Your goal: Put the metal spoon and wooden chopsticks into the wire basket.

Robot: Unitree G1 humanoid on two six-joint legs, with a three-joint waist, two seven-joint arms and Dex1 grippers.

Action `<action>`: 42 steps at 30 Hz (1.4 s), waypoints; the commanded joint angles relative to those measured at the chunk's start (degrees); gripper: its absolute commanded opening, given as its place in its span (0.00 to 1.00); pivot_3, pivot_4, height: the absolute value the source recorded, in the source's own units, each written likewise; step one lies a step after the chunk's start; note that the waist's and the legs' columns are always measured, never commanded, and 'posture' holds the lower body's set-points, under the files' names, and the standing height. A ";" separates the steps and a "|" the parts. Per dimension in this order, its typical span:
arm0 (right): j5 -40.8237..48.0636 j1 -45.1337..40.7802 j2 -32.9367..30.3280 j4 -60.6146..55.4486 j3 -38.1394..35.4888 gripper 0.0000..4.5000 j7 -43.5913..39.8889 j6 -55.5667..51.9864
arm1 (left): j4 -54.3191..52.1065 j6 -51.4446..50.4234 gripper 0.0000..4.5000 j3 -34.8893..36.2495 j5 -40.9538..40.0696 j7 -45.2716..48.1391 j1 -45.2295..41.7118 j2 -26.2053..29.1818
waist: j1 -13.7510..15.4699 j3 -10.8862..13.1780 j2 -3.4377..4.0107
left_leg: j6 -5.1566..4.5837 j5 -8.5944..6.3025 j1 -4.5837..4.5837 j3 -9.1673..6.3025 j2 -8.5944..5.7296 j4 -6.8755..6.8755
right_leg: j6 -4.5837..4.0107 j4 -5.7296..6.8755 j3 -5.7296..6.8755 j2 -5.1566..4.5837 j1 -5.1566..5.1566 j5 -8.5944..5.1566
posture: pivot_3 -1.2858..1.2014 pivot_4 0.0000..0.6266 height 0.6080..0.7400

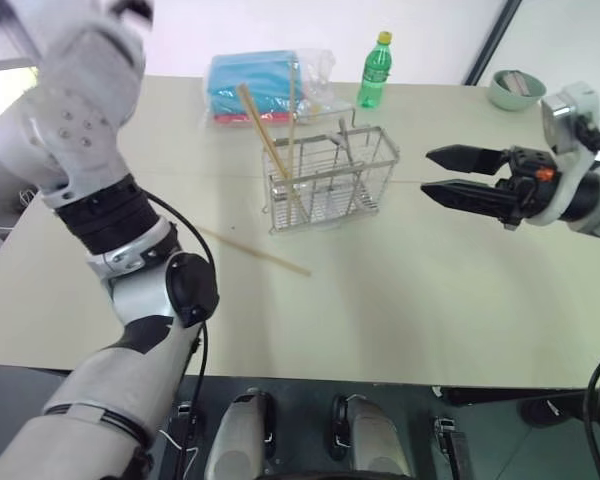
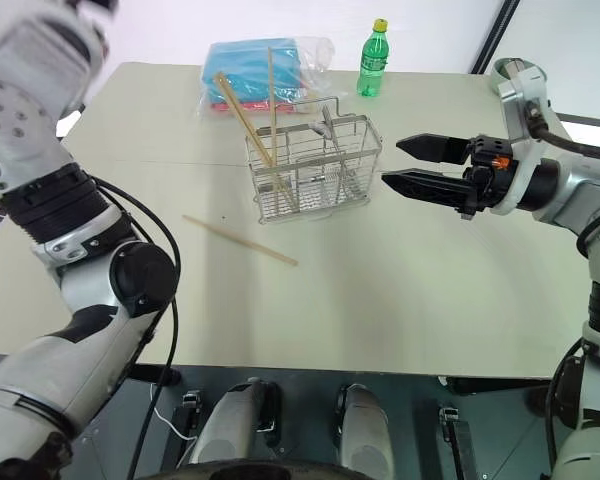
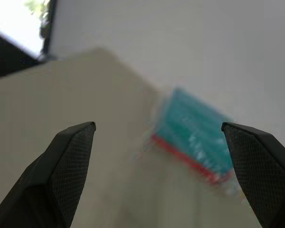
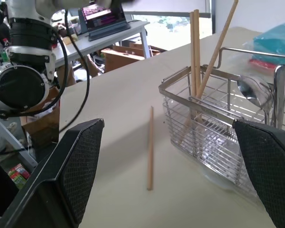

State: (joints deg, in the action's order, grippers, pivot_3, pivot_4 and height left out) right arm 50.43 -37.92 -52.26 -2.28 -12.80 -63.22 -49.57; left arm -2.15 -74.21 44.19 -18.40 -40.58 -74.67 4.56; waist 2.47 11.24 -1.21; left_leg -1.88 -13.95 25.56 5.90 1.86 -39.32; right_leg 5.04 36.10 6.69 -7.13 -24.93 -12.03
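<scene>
The wire basket (image 1: 325,195) stands at mid-table. Three wooden chopsticks (image 1: 265,135) lean upright in its left end, sticking out well above the rim. A fourth chopstick (image 1: 255,250) lies flat on the table, in front of the basket and to its left. The metal spoon (image 4: 251,89) stands inside the basket, bowl up. My right gripper (image 1: 427,172) hovers open and empty just right of the basket, pointing at it. My left gripper (image 3: 156,126) is open and empty, raised at the far left and facing the teal package (image 3: 199,137).
Behind the basket lies a teal and red cloth pack in a plastic bag (image 1: 255,85), with a green bottle (image 1: 375,72) to its right. A green bowl (image 1: 515,90) sits at the far right corner. The table's front edge runs well in front of the loose chopstick.
</scene>
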 commanded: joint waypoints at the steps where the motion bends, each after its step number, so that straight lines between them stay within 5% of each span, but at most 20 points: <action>1: -0.25 -1.72 0.59 0.02 -0.13 0.99 -0.94 1.05 | -2.45 -6.68 0.99 4.19 3.31 -4.79 -0.33 -4.76 | 0.02 0.01 -0.03 | 0.13 0.07 0.06 0.01 -0.02 -0.04 | 0.01 -0.02 0.00 -0.01 -0.01 0.01 | 0.52 0.24 0.75; 11: 0.14 -2.64 1.59 -1.21 0.59 0.99 -0.58 -0.31 | 0.90 -8.08 0.99 3.41 10.61 -5.13 9.41 -15.32 | -0.26 0.01 -0.02 | 0.19 0.08 0.02 0.11 -0.01 0.00 | 0.05 -0.02 -0.02 -0.02 -0.10 0.04 | 0.52 0.24 0.75; 22: 1.11 1.24 -1.08 -4.08 -1.76 0.99 -1.36 -1.89 | 14.38 4.33 0.99 2.54 9.84 -3.66 12.16 -16.78 | 0.02 -0.09 0.15 | -0.07 -0.09 -0.08 0.11 -0.04 0.00 | 0.05 -0.01 -0.01 -0.13 -0.01 0.05 | 0.52 0.24 0.75; 25: 1.02 1.58 -1.63 -4.02 -2.01 0.99 -1.40 -1.79 | 16.30 7.44 0.81 2.95 8.36 -3.58 11.82 -16.60 | -0.06 -0.10 0.17 | -0.10 -0.11 -0.12 0.10 -0.04 0.00 | 0.04 -0.01 -0.01 -0.14 0.01 0.05 | 0.52 0.24 0.75; 33: 0.77 1.38 -0.85 -3.38 -1.93 0.99 -1.04 -1.19 | 18.42 11.03 0.01 4.20 4.94 -5.59 10.50 -14.70 | -0.03 -0.11 0.17 | -0.12 -0.11 -0.11 0.11 -0.05 0.00 | 0.04 0.00 0.01 -0.18 0.01 0.05 | 0.52 0.24 0.75; 42: 0.20 -0.31 0.37 -1.86 -0.53 0.99 -1.39 -0.41 | 17.17 11.01 0.01 1.63 3.45 -4.60 11.41 -10.74 | -0.23 -0.09 0.15 | -0.12 -0.11 -0.07 0.13 -0.04 0.00 | 0.05 0.00 0.02 -0.15 -0.04 0.05 | 0.52 0.24 0.75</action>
State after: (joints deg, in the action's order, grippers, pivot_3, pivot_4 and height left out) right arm 50.30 -37.01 -51.95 -3.85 -12.14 -64.40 -50.78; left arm 16.61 -63.27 47.78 -14.37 -45.78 -63.21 -7.17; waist 2.24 11.14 -1.06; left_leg -1.99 -14.06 25.50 6.03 1.82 -39.32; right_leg 5.09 36.10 6.71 -7.28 -24.99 -11.97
